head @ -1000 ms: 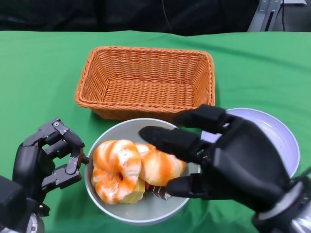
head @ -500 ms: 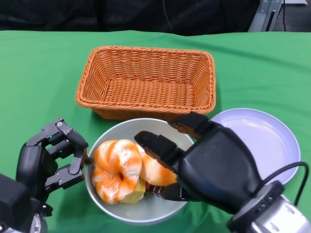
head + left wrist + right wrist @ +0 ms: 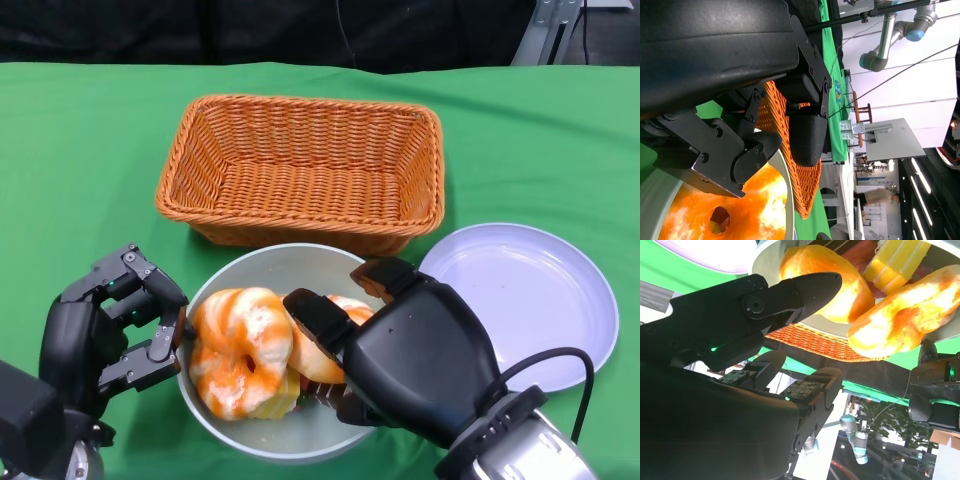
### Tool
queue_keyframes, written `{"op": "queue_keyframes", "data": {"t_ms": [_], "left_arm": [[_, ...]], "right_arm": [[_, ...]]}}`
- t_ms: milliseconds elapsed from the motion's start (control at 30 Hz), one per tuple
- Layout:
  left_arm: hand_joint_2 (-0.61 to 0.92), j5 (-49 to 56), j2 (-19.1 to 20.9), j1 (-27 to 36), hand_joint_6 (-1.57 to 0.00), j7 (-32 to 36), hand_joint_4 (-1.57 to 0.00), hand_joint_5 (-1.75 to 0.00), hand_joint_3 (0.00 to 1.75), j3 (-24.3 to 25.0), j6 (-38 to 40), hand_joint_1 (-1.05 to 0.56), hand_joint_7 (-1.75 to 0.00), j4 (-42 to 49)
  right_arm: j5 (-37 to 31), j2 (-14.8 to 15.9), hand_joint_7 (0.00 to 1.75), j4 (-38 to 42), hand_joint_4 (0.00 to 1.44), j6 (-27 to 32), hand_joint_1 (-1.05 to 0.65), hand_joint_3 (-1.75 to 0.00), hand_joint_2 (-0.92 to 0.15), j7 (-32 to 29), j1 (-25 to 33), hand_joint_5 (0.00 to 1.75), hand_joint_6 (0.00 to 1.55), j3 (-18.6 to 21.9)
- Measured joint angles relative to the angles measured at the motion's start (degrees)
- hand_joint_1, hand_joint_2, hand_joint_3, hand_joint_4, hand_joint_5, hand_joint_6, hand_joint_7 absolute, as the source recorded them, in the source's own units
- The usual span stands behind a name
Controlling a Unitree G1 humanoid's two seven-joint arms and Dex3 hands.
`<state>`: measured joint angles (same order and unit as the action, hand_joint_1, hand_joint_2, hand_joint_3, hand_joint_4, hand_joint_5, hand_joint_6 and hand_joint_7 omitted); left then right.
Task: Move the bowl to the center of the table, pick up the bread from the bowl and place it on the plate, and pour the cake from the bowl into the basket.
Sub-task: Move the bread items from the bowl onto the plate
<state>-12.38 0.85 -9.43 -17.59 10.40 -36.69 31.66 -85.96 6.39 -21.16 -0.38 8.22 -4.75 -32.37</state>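
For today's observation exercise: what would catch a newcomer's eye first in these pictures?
First, the orange-striped bread piled in the grey bowl at the near edge of the green table, with the right hand reaching over it. The left hand sits at the bowl's left rim. Behind stands a basket; a plate lies to the right.

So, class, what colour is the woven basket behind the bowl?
Orange-brown wicker. The basket shows best in the head view, beyond the bowl.
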Motion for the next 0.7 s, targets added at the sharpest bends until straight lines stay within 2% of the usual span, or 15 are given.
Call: {"op": "queue_keyframes", "data": {"t_ms": [233, 700], "left_arm": [[0.56, 1.6, 0.0, 0.0, -0.79, 2.2, -0.81, -1.59, 1.08, 0.0, -0.7, 0.01, -1.47, 0.0], [0.56, 1.3, 0.0, 0.0, -0.79, 2.7, -0.79, -1.61, 1.07, -0.1, -0.7, 0.01, -1.45, 0.1]], "right_arm": [[0.1, 0.2, 0.01, 2.2, 0.58, 1.6, -0.93, -0.16, -0.92, 0.0, -1.5, 0.16, 0.47, 0.0], [-1.5, 0.1, 0.01, 6.2, 0.6, 5.0, -0.92, -0.15, -0.92, 2.2, -3.9, 0.15, 0.47, -2.4]]}}
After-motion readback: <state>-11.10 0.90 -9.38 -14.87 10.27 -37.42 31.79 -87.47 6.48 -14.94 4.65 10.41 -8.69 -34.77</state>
